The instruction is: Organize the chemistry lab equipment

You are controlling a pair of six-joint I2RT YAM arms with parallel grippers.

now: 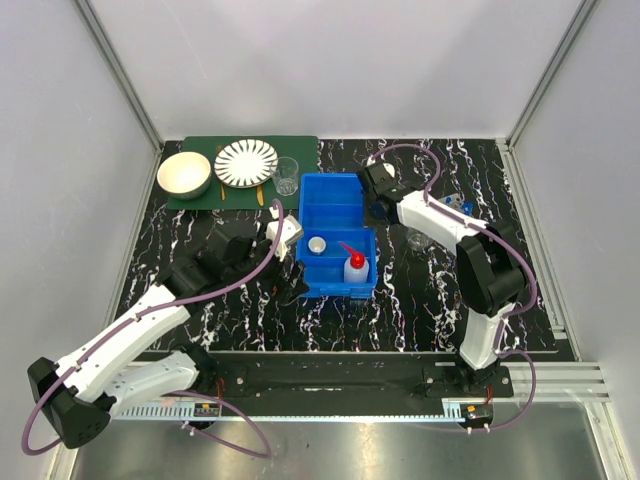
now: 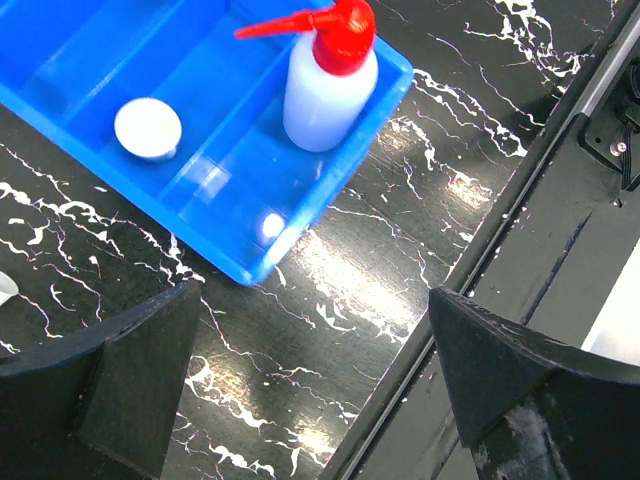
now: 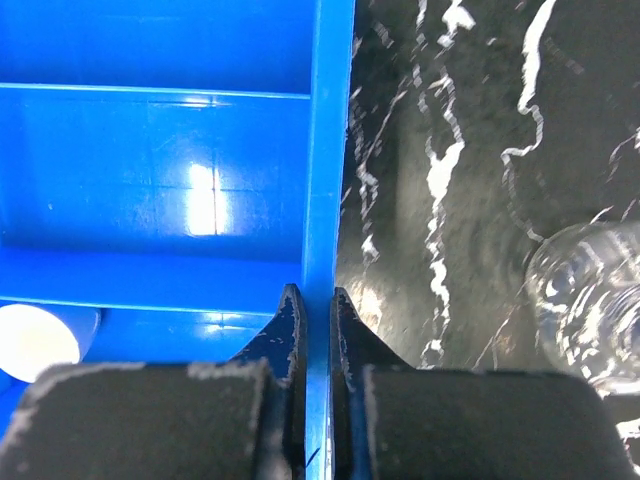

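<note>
The blue bin (image 1: 336, 205) sits mid-table. In its front compartments stand the white red-nozzled squeeze bottle (image 1: 356, 268) (image 2: 325, 85) and a small round lid (image 1: 317, 245) (image 2: 148, 127) (image 3: 35, 340). My right gripper (image 1: 378, 205) (image 3: 318, 295) is shut on the bin's right wall (image 3: 325, 150), one finger inside and one outside. My left gripper (image 1: 296, 268) (image 2: 315, 295) stands open over bare table just off the bin's front left corner (image 2: 250, 260), holding nothing. A small clear beaker (image 1: 418, 238) (image 3: 590, 300) stands right of the bin. The tube rack with blue-capped tubes (image 1: 456, 203) is partly hidden behind my right arm.
A green mat (image 1: 300, 145) at the back left carries a cream bowl (image 1: 184, 174), a striped plate (image 1: 246, 162) and a clear cup (image 1: 286, 175). The black rail (image 2: 520, 230) runs along the near table edge, close to my left gripper.
</note>
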